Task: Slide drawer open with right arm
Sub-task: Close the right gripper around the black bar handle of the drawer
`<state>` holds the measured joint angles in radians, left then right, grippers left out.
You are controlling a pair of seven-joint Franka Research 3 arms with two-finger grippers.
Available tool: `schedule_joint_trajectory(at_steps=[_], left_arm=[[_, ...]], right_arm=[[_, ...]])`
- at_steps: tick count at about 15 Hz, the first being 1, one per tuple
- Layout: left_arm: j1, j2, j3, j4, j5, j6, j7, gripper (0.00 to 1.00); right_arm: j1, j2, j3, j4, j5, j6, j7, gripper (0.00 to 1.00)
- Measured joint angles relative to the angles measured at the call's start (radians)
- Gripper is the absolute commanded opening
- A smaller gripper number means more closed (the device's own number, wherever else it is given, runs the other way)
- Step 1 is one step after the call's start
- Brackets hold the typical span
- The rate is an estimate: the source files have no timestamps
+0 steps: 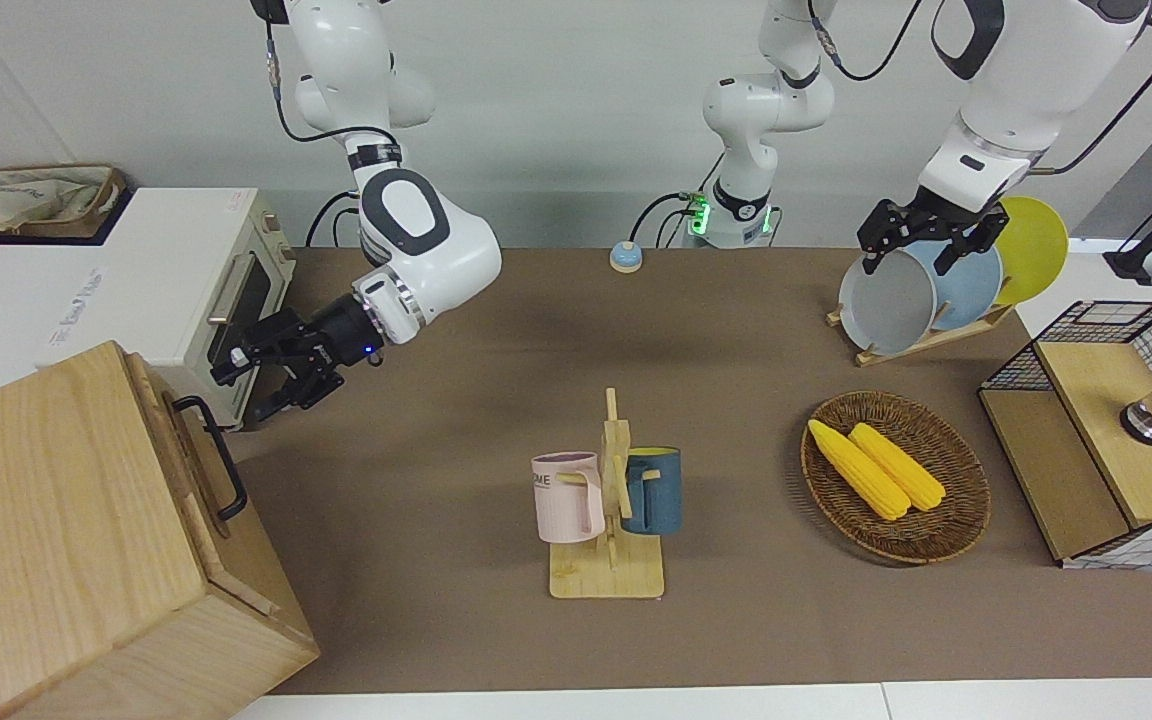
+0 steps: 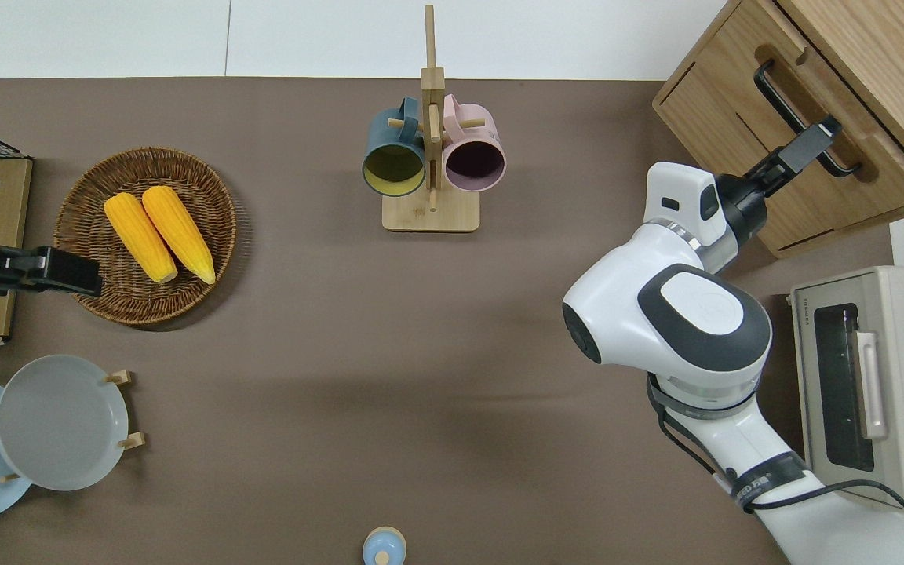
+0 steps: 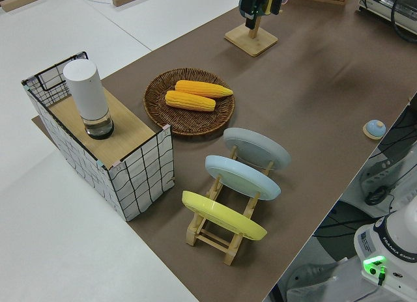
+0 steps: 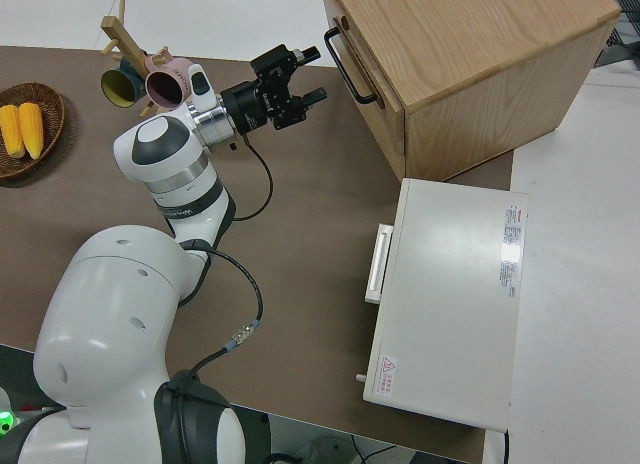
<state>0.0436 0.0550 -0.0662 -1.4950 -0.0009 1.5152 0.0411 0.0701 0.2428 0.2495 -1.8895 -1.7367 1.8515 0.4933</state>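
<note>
Overhead view: the right arm's black two-finger gripper (image 2: pixel 807 147) was seen open, just beside the black metal bar handle (image 2: pixel 801 118) of the wide light-wood drawer (image 2: pixel 766 157), still shut in its cabinet at the right arm's end; a misaligned closure could have slipped off the bar; the left arm was parked.

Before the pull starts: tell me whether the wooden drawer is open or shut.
Shut: the light-wood drawer with black bar handle sits flush in its cabinet.

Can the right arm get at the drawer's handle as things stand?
Probably yes: the right gripper, fingers open, points at the black handle on the drawer, and nothing stands between them. The left arm is parked.
</note>
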Motion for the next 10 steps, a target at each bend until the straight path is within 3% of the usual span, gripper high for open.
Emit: schedule_joint_trajectory(at_steps=[5, 10], left_arm=[[0.000, 0.000, 0.000, 0.000, 0.000, 0.000, 0.000, 0.99], [0.000, 0.000, 0.000, 0.000, 0.000, 0.000, 0.000, 0.99]], right_arm=[[-0.025, 0.029, -0.001, 0.002, -0.074, 0.002, 0.042, 0.983], [-0.029, 0.075, -0.002, 0.036, -0.093, 0.003, 0.060, 0.981]])
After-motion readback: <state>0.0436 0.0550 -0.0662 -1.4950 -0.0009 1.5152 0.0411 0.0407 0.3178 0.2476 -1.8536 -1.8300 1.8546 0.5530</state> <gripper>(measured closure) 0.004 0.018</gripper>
